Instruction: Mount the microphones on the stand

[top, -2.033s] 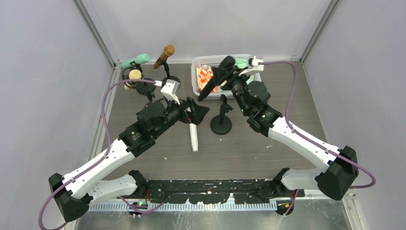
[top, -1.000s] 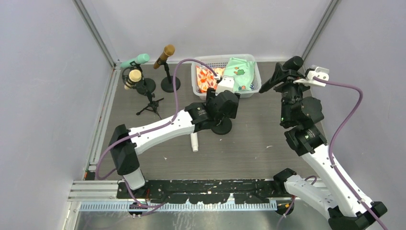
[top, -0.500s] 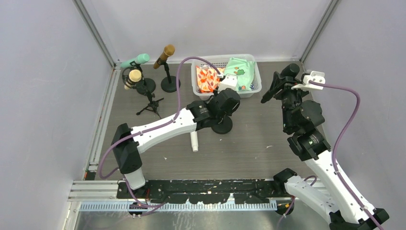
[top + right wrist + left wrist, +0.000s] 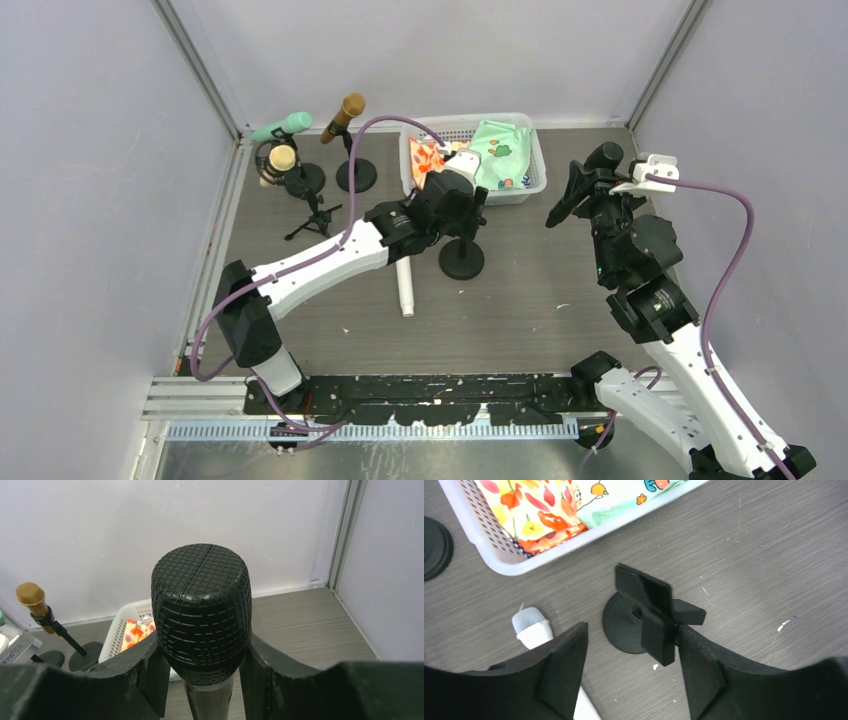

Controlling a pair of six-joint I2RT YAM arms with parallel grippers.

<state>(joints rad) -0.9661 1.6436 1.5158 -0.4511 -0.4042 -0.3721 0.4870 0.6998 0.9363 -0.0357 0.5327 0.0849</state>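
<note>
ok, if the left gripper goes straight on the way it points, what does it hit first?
Most likely the clip on the empty stand, which sits right ahead of the open left gripper in the wrist view; depth is unclear.

A robotics lab cell: plain lilac walls [image 4: 100,200], aluminium corner posts [image 4: 198,68] (boxed in on three sides), grey table [image 4: 520,300].

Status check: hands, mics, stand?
Left hand open over empty stand clip. Right hand shut on black microphone, off to the right. White microphone lying beside stand base.
</note>
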